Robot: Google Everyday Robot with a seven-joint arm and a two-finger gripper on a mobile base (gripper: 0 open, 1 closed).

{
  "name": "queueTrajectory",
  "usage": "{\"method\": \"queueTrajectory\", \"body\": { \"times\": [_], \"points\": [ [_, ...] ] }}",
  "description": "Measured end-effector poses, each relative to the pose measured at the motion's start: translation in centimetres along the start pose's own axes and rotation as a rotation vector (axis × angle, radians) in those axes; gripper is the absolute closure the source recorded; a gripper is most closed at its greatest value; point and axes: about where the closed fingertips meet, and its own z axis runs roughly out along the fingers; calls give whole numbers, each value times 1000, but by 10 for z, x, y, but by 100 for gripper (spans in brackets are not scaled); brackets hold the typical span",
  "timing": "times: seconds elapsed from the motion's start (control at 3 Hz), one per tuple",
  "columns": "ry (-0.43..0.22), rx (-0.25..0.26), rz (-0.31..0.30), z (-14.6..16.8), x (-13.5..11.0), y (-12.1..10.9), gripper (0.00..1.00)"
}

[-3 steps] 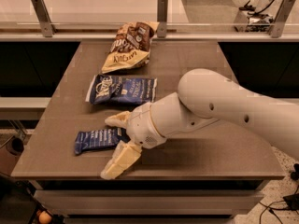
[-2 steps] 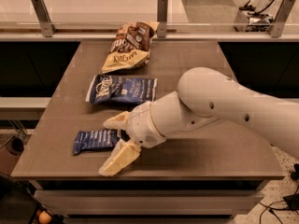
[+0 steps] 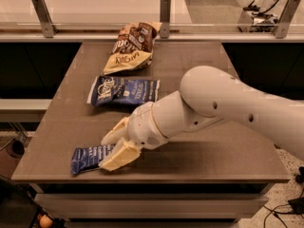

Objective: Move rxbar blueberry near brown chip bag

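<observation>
At the front-left corner of the bench [image 3: 213,160] lies the rxbar blueberry [image 3: 89,158], flat on the surface, its long side running left to right and its left end close to the bench's edge. Just to its right is the hand [image 3: 105,152], low over the surface. Its two cream-coloured fingers [image 3: 121,155] are closed on the bar and point left. One sits just behind the bar's right end and the other crosses its near edge, so the bar's end lies in the gap between them. They are clamped on it, and the bar looks to be resting on the bench rather than lifted.

Further back, about mid-bench, a blue-and-white chip bag [image 3: 124,90] lies flat. Behind that, close to the rear rail, is the brown chip bag [image 3: 130,49], its dark half to the rear and its cream half toward the front. The white arm [image 3: 237,103] reaches in from the right side to carry the hand.

By my reading the task is at its grasping step. The hand is closed on the bar, but the bar is well apart from the brown bag, with the blue-and-white bag between them. What remains is to lift the bar, carry it past the middle bag and set it down beside the brown one.
</observation>
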Motion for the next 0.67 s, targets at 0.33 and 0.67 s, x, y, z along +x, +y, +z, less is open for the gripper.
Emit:
{"method": "queueTrajectory", "body": {
  "times": [0.33, 0.67],
  "points": [
    [-6, 30, 11, -8, -2, -2, 100],
    [-21, 93, 10, -33, -6, -10, 100]
  ]
}}
